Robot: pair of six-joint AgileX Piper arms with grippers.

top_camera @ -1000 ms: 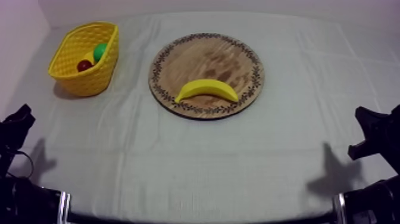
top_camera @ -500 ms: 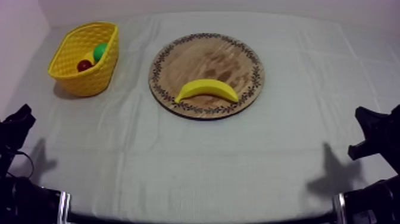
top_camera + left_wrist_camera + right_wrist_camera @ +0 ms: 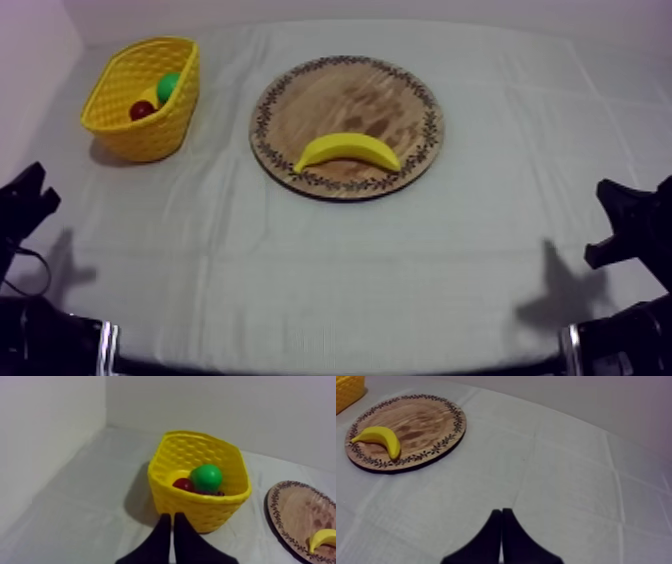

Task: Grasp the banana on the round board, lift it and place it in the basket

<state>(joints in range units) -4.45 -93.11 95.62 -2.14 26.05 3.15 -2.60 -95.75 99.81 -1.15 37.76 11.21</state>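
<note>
- Yellow banana (image 3: 347, 151) lies on the near half of the wooden board (image 3: 350, 90) in the top view, mid-table, with both its ends curving toward the near edge. It's well apart from both arms.
- Same view: left arm (image 3: 25, 205) sits at the left edge and right arm (image 3: 630, 225) at the right edge, neither one out over the table. The yellow basket (image 3: 150, 135) stands at the far left, near the board but not touching it, with a small red fruit (image 3: 141, 110) and a green fruit (image 3: 169, 86) inside. Plenty of bare cloth (image 3: 330, 270) between the arms and the board.
- Left wrist view: left gripper (image 3: 172, 517) has its fingers pressed together in a narrow wedge, holding nothing, aimed at the basket's near wall (close, but I can't say it's touching). The red and green fruit sit side by side in the basket. Off beside the basket you can see the board's rim and one end of the banana. A wall (image 3: 50, 436) runs along the cloth on the basket's other side, so less room there.
- Right wrist view: right gripper (image 3: 501, 512) is also closed up on nothing, well above bare cloth. The banana lies on the board well ahead of it and off to one side, with open cloth all the way between them.
</note>
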